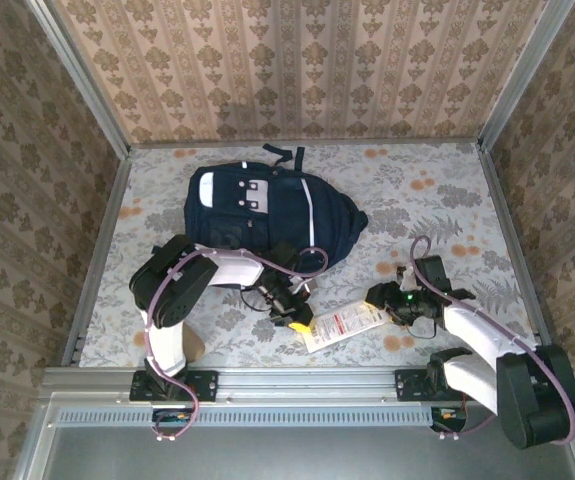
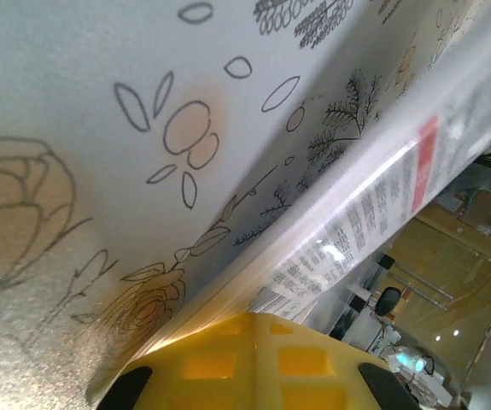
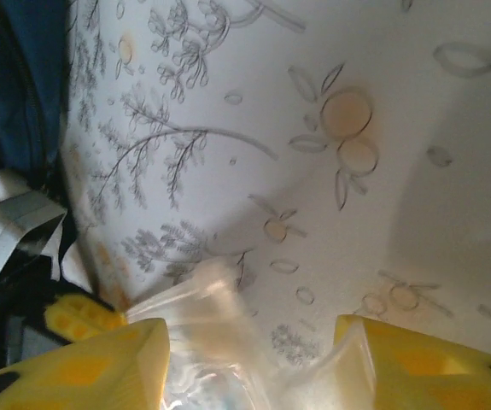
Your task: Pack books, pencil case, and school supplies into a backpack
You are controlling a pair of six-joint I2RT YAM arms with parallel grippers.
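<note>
Clamps one end of the long white packet [image 1: 342, 325] in the shut left gripper [image 1: 301, 322], near the backpack [image 1: 267, 215] (contents hidden). Straddles the other end with the right gripper [image 1: 378, 299], grip unclear. Probably early, with this packet not yet packed.

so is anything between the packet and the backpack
No loose object. The left arm lies between packet and backpack, with the left gripper shut on the packet's end.
</note>
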